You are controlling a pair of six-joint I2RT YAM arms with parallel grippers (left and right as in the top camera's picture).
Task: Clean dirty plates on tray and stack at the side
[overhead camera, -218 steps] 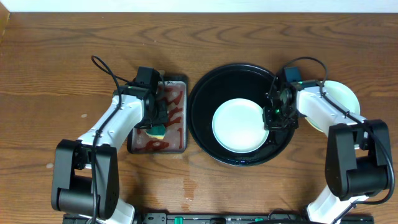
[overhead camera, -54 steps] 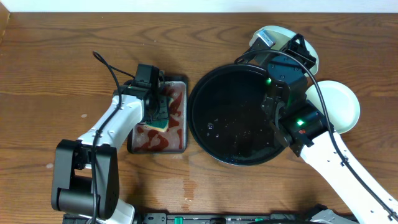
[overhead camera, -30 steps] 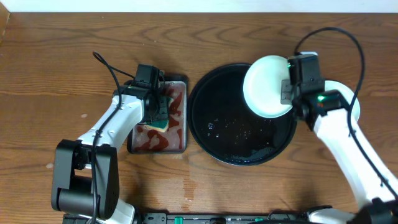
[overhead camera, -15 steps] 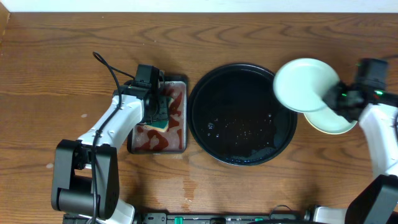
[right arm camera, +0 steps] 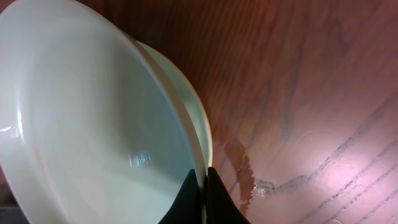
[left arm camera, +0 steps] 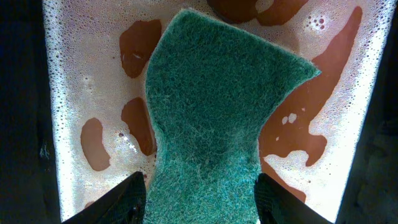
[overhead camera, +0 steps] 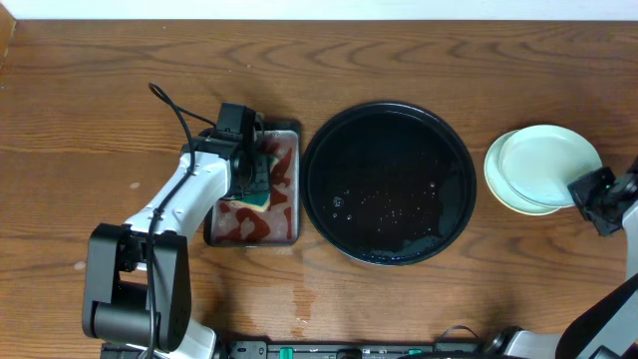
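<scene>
Right gripper (overhead camera: 583, 191) is pinched tight on the near rim of the top plate (overhead camera: 550, 160), a pale mint one. In the wrist view its fingertips (right arm camera: 221, 208) press together over that thin edge. Directly under it lies a pale yellow plate (overhead camera: 490, 172), and the two nest as a stack on bare tabletop (overhead camera: 558, 70), which we take for the side. We see no red smears on either.

Tray (overhead camera: 379, 150), well off to this gripper's left, carries no plates, only water droplets. We count two plates for certain; whether a third sits beneath them we cannot tell.

Left gripper (left arm camera: 202, 205) is part open around a green sponge (left arm camera: 211, 106), directly over the foamy, sauce-stained pan (overhead camera: 286, 227).

We judge the task near its end. What is left is to release the top plate, and perhaps nothing more.
</scene>
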